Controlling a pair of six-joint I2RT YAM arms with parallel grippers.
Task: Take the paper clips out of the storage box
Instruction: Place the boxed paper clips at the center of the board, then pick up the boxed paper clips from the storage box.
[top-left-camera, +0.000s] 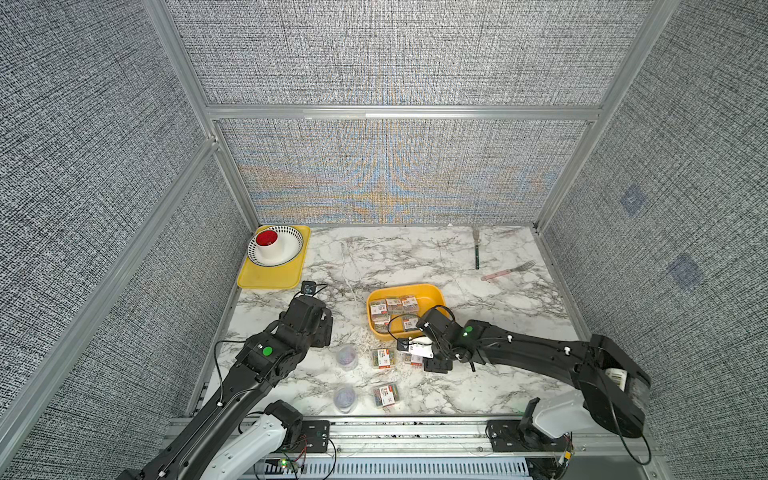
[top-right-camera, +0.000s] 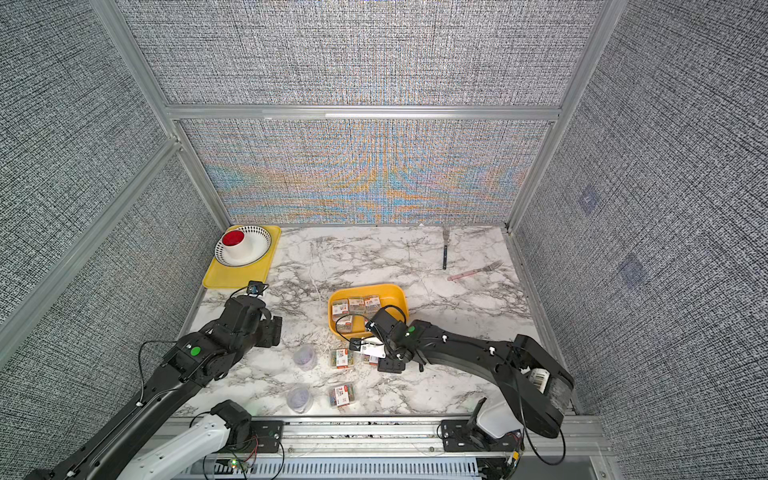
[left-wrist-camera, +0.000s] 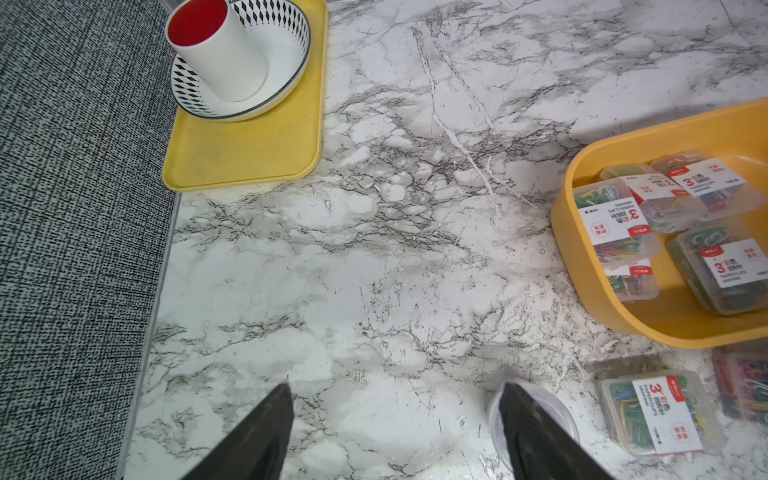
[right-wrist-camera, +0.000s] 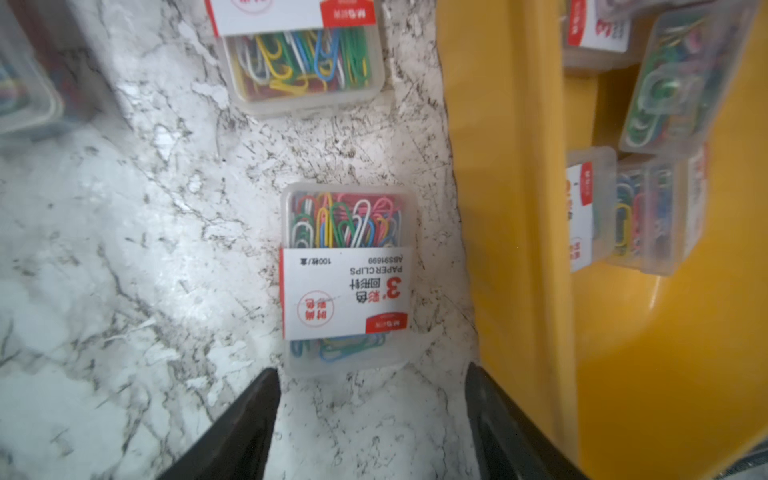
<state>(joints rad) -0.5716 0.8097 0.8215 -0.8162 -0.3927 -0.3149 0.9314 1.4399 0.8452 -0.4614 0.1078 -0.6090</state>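
Clear clip pack (right-wrist-camera: 347, 278), unobstructed only in right wrist view

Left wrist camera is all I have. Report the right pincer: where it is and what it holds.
Observer: The right pincer is open, holding nothing; one paper clip box lies on the table at its tips, beside the storage box.
Operator: Report what's out beyond my frame.
Observer: A nearer row: a round tub and a rectangular box.
Operator: Check the far right.
Observer: A dark-handled fork and a pink-handled fork lie there.
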